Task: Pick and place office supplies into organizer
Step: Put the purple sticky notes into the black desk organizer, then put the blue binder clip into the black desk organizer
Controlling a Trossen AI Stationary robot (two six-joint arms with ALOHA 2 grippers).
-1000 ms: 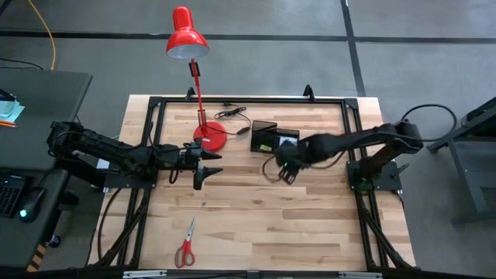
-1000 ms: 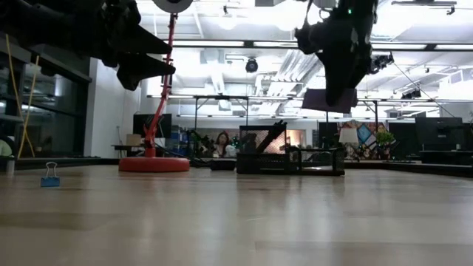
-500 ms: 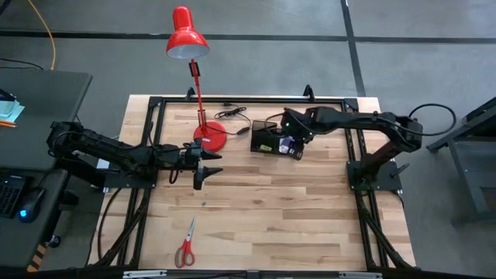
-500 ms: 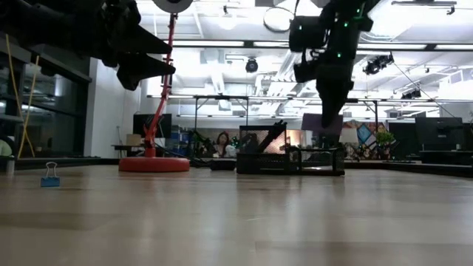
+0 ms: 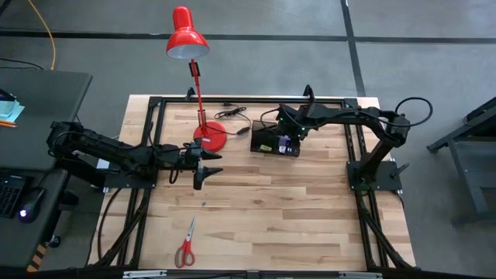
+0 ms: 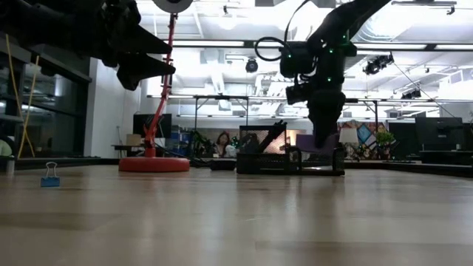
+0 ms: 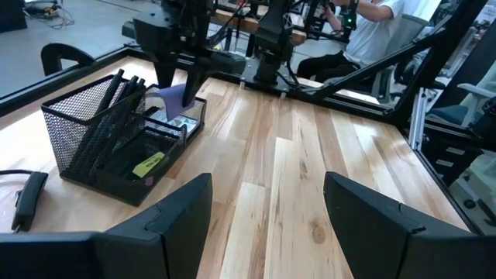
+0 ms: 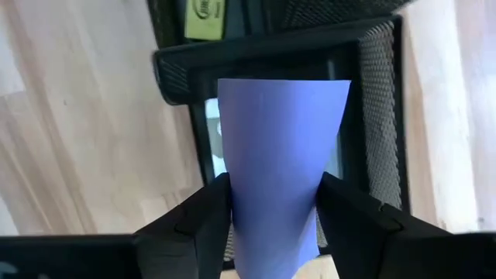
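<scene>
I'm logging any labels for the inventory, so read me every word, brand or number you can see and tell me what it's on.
None can be read.
Yellow piece in the organizer: dark print, too blurred to read.
Purple notepad, held by the right gripper: blank.
Patterned packet in the organizer: too small to read.

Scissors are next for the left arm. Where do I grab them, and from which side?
Probably come straight down and pinch the scissors across the closed blades just above the red handles. They lie flat on the table, blades pointing away from the near edge, with bare wood all round; the left gripper is open.
</scene>
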